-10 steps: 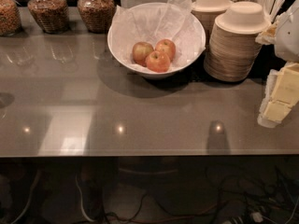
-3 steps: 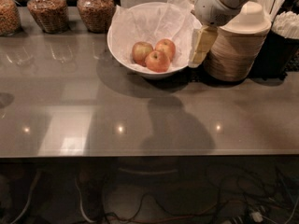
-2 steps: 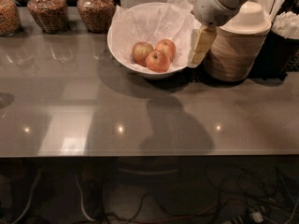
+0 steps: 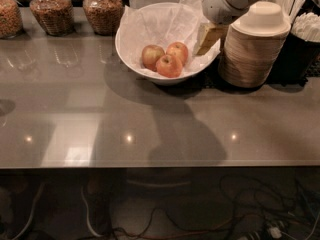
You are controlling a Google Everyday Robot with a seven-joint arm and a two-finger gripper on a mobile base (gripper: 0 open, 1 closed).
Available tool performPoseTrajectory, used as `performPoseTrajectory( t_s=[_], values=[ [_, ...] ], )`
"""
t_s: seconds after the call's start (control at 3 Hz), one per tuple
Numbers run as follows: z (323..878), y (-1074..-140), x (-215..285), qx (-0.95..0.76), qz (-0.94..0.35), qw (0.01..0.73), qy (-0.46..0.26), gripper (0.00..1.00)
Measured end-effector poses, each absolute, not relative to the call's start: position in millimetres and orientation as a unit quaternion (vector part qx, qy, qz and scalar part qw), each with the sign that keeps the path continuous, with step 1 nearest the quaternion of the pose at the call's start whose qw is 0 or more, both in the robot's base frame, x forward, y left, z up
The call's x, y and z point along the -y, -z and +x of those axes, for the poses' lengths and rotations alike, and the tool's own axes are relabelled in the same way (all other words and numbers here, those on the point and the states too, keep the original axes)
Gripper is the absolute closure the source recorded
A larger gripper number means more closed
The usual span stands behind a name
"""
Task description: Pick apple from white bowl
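The white bowl, lined with crinkled white paper, stands at the back middle of the grey counter. Three apples lie in it. The light red-orange apple with a pale sheen is at the back right. A duller greenish-brown apple is on the left and a deeper red-orange one is in front. My gripper hangs over the bowl's right rim, just right of and above the apples and touching none of them. The white arm reaches in from the upper right.
A tall stack of beige disposable bowls stands right beside the bowl, under my arm. Dark cups of white utensils stand at the far right. Three glass jars of snacks line the back left. The counter's front edge runs across the lower part of the view.
My arm came in from the right edge to the bowl's right rim. Over the last second the gripper has shifted slightly up and left. The apples have not moved.
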State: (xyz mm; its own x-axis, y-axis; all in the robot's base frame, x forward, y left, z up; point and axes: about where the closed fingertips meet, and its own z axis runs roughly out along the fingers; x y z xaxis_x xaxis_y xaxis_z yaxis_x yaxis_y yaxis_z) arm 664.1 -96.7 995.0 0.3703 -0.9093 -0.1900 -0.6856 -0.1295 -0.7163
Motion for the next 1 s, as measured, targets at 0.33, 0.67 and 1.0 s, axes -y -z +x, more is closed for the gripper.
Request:
performPoseTrajectory(
  t_s=[0.33, 0.67, 1.0],
  values=[
    [684, -994, 88, -0.519, -0.745, 0.385, 0.165, 0.42],
    [702, -981, 83, -0.509, -0.757, 0.376, 0.165, 0.42],
    [719, -961, 83, -0.508, -0.766, 0.359, 0.16, 0.42]
  ],
)
